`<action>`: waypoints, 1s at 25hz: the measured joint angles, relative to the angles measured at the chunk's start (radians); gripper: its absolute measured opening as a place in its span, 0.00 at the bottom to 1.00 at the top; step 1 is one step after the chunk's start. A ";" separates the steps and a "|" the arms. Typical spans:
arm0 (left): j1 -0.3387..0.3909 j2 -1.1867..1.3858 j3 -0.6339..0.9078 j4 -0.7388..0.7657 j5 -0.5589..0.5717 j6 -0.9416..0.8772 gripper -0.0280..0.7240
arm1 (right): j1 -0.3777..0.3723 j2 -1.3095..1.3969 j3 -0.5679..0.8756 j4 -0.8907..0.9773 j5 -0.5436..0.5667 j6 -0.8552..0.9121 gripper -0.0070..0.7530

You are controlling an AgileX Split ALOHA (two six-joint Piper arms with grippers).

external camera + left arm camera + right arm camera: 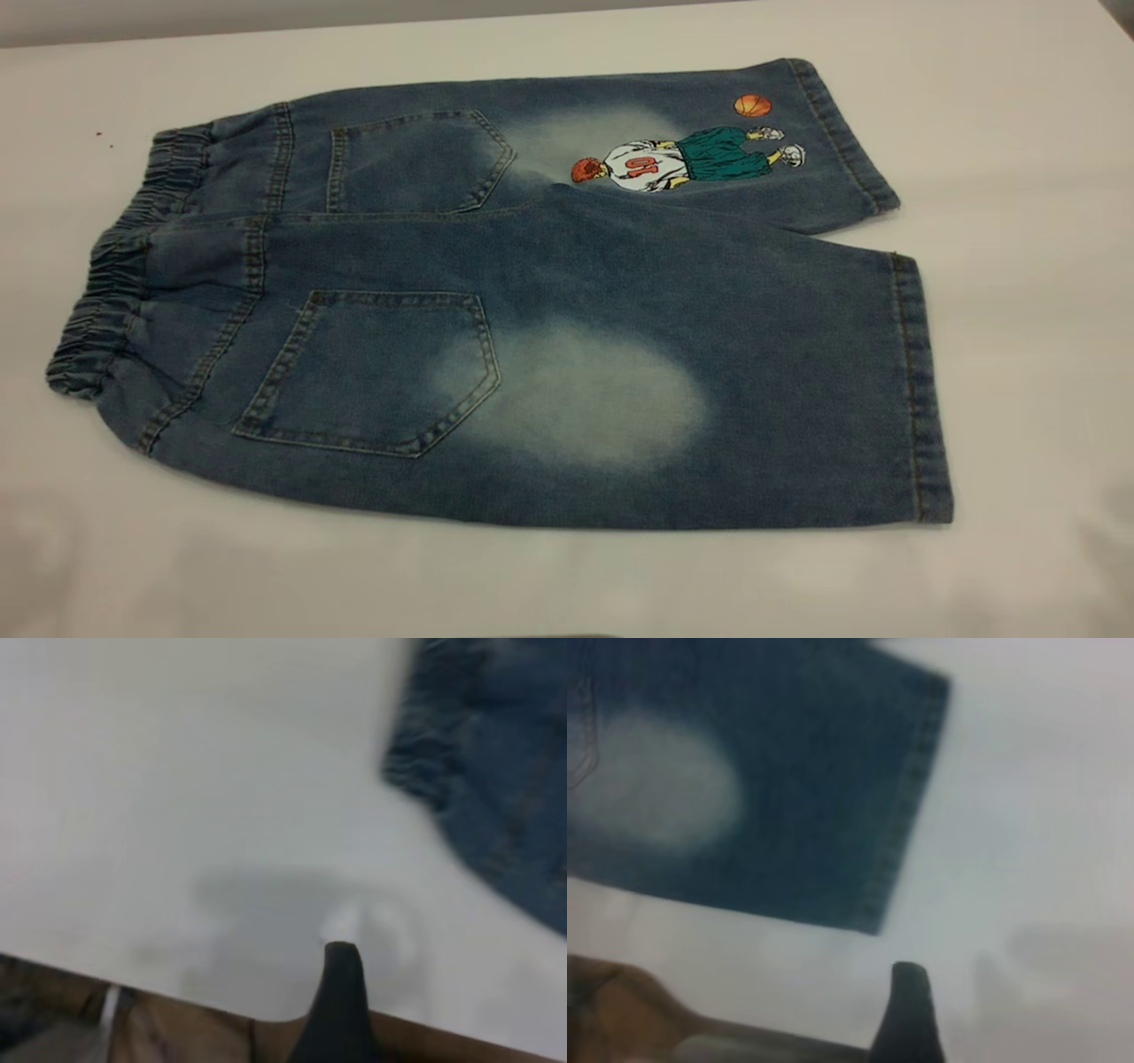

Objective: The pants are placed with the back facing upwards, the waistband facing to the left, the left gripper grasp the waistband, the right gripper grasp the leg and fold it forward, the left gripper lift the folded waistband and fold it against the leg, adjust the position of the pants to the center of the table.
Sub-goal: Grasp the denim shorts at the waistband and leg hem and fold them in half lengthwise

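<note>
The pants (532,301) lie flat on the table (1019,133), waistband (106,292) leftward; both grippers hover off the cloth. Whether either claw is spread or pressed together, I cannot tell.

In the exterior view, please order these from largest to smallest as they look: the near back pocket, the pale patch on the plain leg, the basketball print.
1. Pale patch and near back pocket: look alike, not ranked.
2. Basketball print: clearly smallest, though farther away.

I see the pants (567,354) — faded, matt denim cloth. The waistband (106,310) is ruched; the table (1019,133) looks smooth.
</note>
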 joint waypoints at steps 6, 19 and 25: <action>0.060 0.414 -0.094 0.023 -0.118 -0.014 0.79 | 0.000 0.230 0.000 0.223 -0.138 -0.213 0.69; 0.146 0.920 -0.207 -0.279 -0.304 0.329 0.79 | 0.000 0.297 -0.002 0.456 -0.236 -0.405 0.69; 0.146 1.001 -0.208 -0.292 -0.381 0.333 0.79 | 0.000 0.297 -0.002 0.457 -0.237 -0.405 0.69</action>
